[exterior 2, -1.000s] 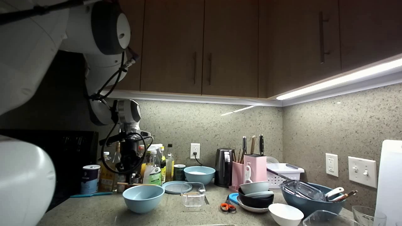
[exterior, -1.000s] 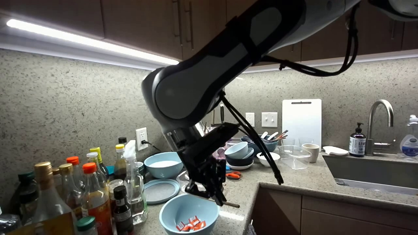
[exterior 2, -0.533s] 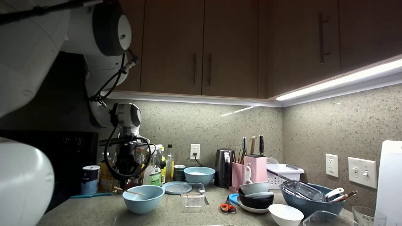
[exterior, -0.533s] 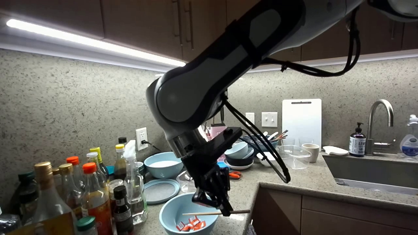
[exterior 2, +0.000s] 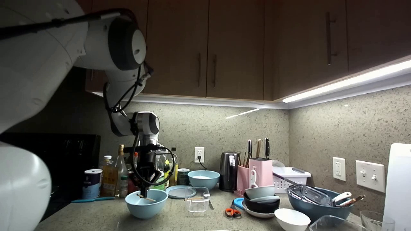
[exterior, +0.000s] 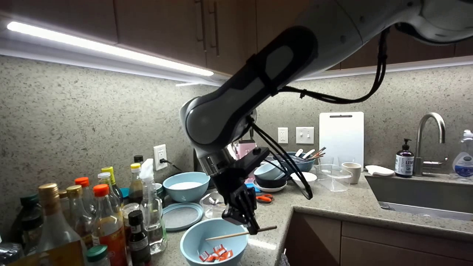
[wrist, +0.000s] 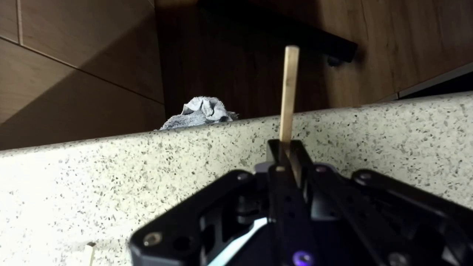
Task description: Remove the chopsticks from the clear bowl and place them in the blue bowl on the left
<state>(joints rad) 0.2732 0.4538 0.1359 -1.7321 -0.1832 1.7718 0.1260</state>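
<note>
One chopstick (exterior: 225, 236) is pinched in the gripper (wrist: 285, 146) rn, jaws brought together w/ only the stick's thickness between them. It's gripped off-center, nearer the butt end, & nothing else seems to be held.

Long axis is what matters imo. The chopstick is pointed across the rim of the light-blue bowl (exterior: 196, 238), thin tip over the inside & dipped a bit, butt end poking out the opposite way; in the wrist view that end is seen past the edge of the countertop (wrist: 111, 166). So from the gripper, the bowl's middle lies along the stick's thin side, away from that edge. Whether the rim is touched can't be told. Some orange-red packets (exterior: 220, 252) can be seen in the bottom.

Prob a short shift inward along that axis is needed b4 release, b/c if it's let go here the overhanging end could tip it out.

Another wooden stick (exterior 2: 194, 199) is seen at the clear plastic container (exterior 2: 197, 208), inside or behind can't be told, so the job's maybe half done at best.
</note>
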